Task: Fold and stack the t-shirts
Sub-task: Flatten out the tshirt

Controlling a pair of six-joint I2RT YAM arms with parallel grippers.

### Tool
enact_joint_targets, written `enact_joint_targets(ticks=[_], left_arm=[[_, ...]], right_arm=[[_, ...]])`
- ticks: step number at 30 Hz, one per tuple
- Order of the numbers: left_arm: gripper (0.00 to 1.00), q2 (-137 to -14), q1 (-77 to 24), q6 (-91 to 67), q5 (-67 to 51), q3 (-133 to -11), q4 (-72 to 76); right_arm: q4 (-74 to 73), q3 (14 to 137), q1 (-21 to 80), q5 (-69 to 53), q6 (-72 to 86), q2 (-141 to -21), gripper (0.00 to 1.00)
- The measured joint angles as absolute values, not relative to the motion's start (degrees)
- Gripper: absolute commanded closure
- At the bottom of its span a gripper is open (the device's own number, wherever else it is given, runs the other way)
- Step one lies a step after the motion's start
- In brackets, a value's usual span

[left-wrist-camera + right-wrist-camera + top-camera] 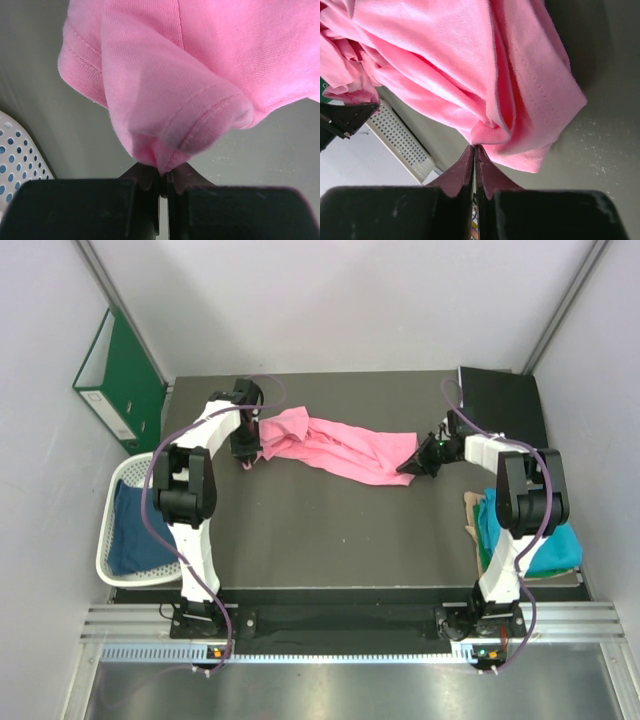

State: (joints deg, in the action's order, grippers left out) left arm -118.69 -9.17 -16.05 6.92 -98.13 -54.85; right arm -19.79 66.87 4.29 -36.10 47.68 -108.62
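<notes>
The left fingers (146, 176), filling the bottom of the left wrist view, are pressing together on a hemmed fold of the pink t-shirt (200, 65), with the cloth bulging out just above their tips. In the right wrist view, the right fingers (459, 174) are likewise closing tip to tip, pinching a bunched edge of the same pink t-shirt (470, 65), whose folds are spilling up and away from them.

From above, the pink t-shirt (330, 445) is stretching as a rumpled, twisted band across the far half of the dark bench (320, 530), running from the left fingers (246, 458) at its left end to the right fingers (414, 466) at its right end. Whether its middle is touching the bench or hanging just above it, I cannot tell.

The dark blue t-shirt (135, 525) is lying crumpled inside the white lattice basket (122, 475), which is sitting at the left edge of the bench beside the left arm (185, 490). The teal t-shirt (545, 545) is lying in a heap at the right edge of the bench, partly hidden behind the right arm (525, 495). A green ring binder (120, 380) is leaning against the left wall behind the basket, and a black folder (505, 400) is lying at the far right corner of the bench.
</notes>
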Motion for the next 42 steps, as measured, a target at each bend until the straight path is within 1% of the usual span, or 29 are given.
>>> enact_joint_targets(ticks=[4, 6, 7, 8, 10, 12, 13, 14, 16, 19, 21, 23, 24, 25, 26, 28, 37, 42], left_arm=[[1.00, -118.7, -9.2, -16.1, 6.9, -98.1, -54.8], [1.00, -118.7, -9.1, -16.1, 6.9, -98.1, -54.8], [1.00, -118.7, -9.2, -16.1, 6.9, -98.1, -54.8], [1.00, -118.7, -9.2, -16.1, 6.9, -98.1, -54.8], [1.00, -118.7, -9.2, -16.0, 6.9, -98.1, -54.7], [1.00, -118.7, -9.1, -15.9, 6.9, -98.1, -54.7], [1.00, -118.7, -9.1, -15.8, 6.9, -98.1, -54.7], [1.00, -118.7, -9.1, -15.7, 6.9, -98.1, -54.7], [1.00, -118.7, -9.2, -15.6, 6.9, -98.1, -54.7], [1.00, -118.7, -9.2, -15.4, 6.9, -98.1, -54.7], [1.00, -118.7, -9.2, -15.3, 6.9, -98.1, -54.7], [1.00, -118.7, -9.2, -15.3, 6.9, -98.1, -54.6], [1.00, -118.7, -9.2, -15.3, 6.9, -98.1, -54.6], [1.00, -118.7, -9.2, -15.3, 6.9, -98.1, -54.6], [1.00, -118.7, -9.2, -15.3, 6.9, -98.1, -54.6], [1.00, -118.7, -9.2, -15.3, 6.9, -98.1, -54.6], [1.00, -118.7, -9.2, -15.2, 7.6, -98.1, -54.6], [1.00, -118.7, -9.1, -15.2, 10.4, -98.3, -54.8]], right_arm=[[-21.3, 67.6, 4.4, -35.4, 47.4, -108.6, 1.00], [-21.7, 68.0, 4.4, -35.0, 47.0, -108.6, 0.96], [-21.8, 68.0, 4.4, -34.9, 46.9, -108.6, 0.90], [-22.0, 68.0, 4.4, -34.8, 46.7, -108.7, 0.87], [-22.2, 68.0, 4.4, -34.6, 46.5, -109.1, 0.77], [-22.4, 68.0, 4.4, -34.4, 46.4, -109.8, 0.75], [-22.5, 68.0, 4.4, -34.1, 46.3, -110.2, 0.65], [-22.5, 68.0, 4.4, -33.9, 46.2, -110.5, 0.63], [-22.7, 68.0, 4.4, -33.6, 46.2, -110.9, 0.55], [-22.8, 68.0, 4.4, -33.1, 46.2, -111.2, 0.53], [-22.7, 68.1, 4.4, -32.9, 46.2, -111.2, 0.53], [-22.6, 68.1, 4.4, -32.8, 46.2, -111.4, 0.61], [-22.5, 68.3, 4.4, -32.7, 46.2, -111.6, 0.68], [-22.0, 68.5, 4.4, -32.6, 46.4, -112.0, 0.84], [-21.9, 68.6, 4.4, -32.6, 46.5, -112.4, 0.91], [-21.4, 68.7, 4.4, -32.5, 46.5, -113.1, 1.00], [-20.8, 68.8, 4.5, -31.7, 47.1, -113.4, 1.00], [-20.8, 69.3, 4.5, -30.7, 47.1, -111.2, 1.00]])
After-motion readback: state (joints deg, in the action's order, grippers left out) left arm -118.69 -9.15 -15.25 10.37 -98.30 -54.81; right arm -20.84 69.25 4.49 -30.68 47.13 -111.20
